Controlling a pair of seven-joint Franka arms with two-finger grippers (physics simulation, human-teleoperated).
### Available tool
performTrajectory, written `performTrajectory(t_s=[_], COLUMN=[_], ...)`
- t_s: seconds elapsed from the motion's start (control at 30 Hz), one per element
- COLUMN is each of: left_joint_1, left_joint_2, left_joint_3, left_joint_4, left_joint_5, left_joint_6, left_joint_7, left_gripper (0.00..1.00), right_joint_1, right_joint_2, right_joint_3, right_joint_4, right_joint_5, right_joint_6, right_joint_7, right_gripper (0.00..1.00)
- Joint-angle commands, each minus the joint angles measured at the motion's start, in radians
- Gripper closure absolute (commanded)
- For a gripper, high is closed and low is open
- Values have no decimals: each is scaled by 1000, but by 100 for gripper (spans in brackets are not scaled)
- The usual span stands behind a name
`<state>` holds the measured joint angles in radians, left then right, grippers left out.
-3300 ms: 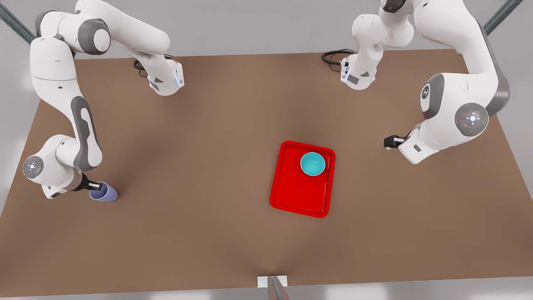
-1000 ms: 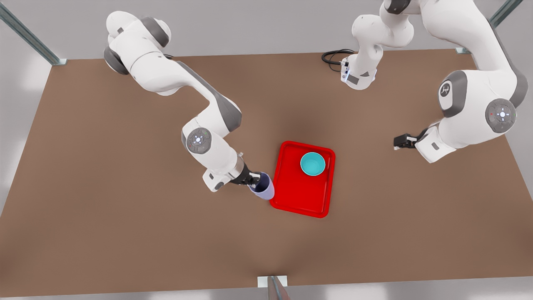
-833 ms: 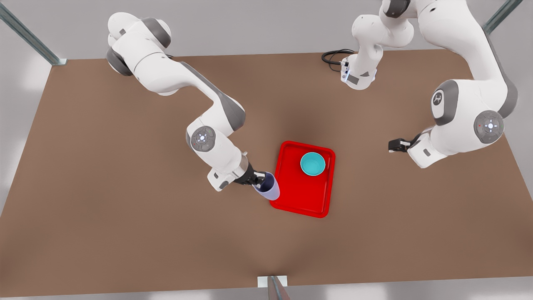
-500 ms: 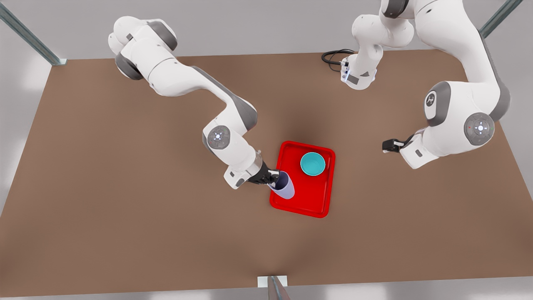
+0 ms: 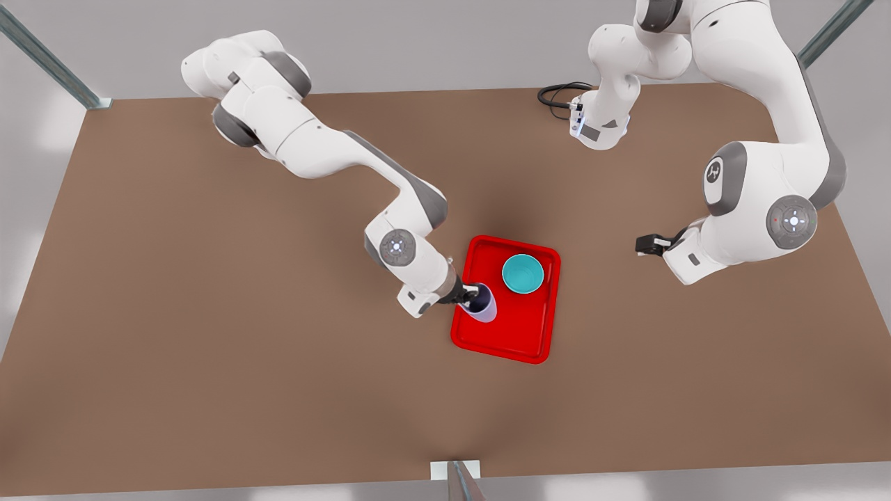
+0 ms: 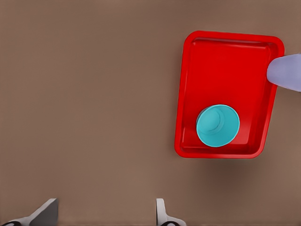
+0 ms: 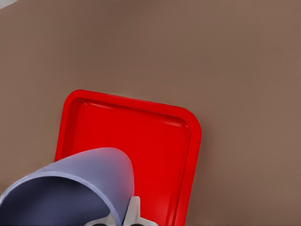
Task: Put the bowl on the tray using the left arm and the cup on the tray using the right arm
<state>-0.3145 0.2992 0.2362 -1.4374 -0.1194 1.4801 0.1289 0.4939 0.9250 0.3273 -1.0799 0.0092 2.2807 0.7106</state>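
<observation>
The red tray (image 5: 515, 334) lies mid-table with the teal bowl (image 5: 523, 273) standing in its far corner. My right gripper (image 5: 468, 295), on the arm at the front view's left, is shut on the rim of the lavender cup (image 5: 484, 307), which hangs tilted over the tray's left edge. The right wrist view has the cup (image 7: 80, 183) close up over the tray (image 7: 150, 146). My left gripper (image 5: 644, 244) waits open to the right of the tray, holding nothing. Its fingers (image 6: 44, 214) stand wide apart, with the bowl (image 6: 217, 125), tray (image 6: 225, 70) and cup (image 6: 287, 72) farther off.
The brown table (image 5: 209, 362) stretches wide on both sides of the tray. A black cable (image 5: 557, 94) loops by the arm base at the back. A metal post (image 5: 459, 480) rises at the front edge, and slanted frame bars (image 5: 42, 59) stand at the back corners.
My right gripper has carried the cup from the front view's left side rightward, and it is now over the tray's left edge. The left arm shifted only slightly; the bowl stayed put.
</observation>
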Motion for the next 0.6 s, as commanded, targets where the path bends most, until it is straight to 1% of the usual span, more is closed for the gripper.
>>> performTrajectory(t_s=[0.0, 0.03, 0.07, 0.13, 0.2, 0.23, 0.3, 0.43, 0.47, 0.5, 0.53, 0.57], left_joint_1=[0, 0, 0, 0, 0, 0, 0, 0, 0, 0, 0, 0], left_joint_2=[0, 0, 0, 0, 0, 0, 0, -2, 0, 0, -2, -2], left_joint_3=[0, 0, 0, 0, 0, 0, 0, 0, 0, 0, 0, 0], left_joint_4=[0, 2, 0, 0, 0, 0, 0, 2, 0, 0, 0, 2], left_joint_5=[0, 0, 0, 0, 0, 0, 1, 0, 0, 0, 0, -2], left_joint_6=[0, 0, 0, 2, 3, 3, 3, -4, -4, -1, -6, -8], left_joint_7=[0, 0, 0, 0, 0, 0, 0, -5, -3, -3, -5, -9], left_gripper=[0, 0, 0, 0, 0, 0, 0, 0, 0, 0, 0, 0], right_joint_1=[8, 77, 101, 143, 166, 186, 186, 187, 187, 187, 187, 195], right_joint_2=[8, 98, 124, 233, 265, 305, 325, 371, 374, 373, 374, 373], right_joint_3=[-8, -74, -80, -113, -123, -132, -132, -132, -132, -132, -132, -137], right_joint_4=[12, 141, 170, 313, 409, 508, 564, 580, 580, 580, 578, 578], right_joint_5=[-6, -3, -3, -2, -3, -3, -2, -5, -5, -5, -5, -8], right_joint_6=[-3, -4, -3, -9, -141, -224, -288, -277, -274, -276, -276, -274], right_joint_7=[4, 43, 44, 69, 72, 72, 72, 72, 72, 72, 72, 72], right_gripper=[79, 79, 79, 79, 79, 79, 79, 79, 73, 49, 29, 12])
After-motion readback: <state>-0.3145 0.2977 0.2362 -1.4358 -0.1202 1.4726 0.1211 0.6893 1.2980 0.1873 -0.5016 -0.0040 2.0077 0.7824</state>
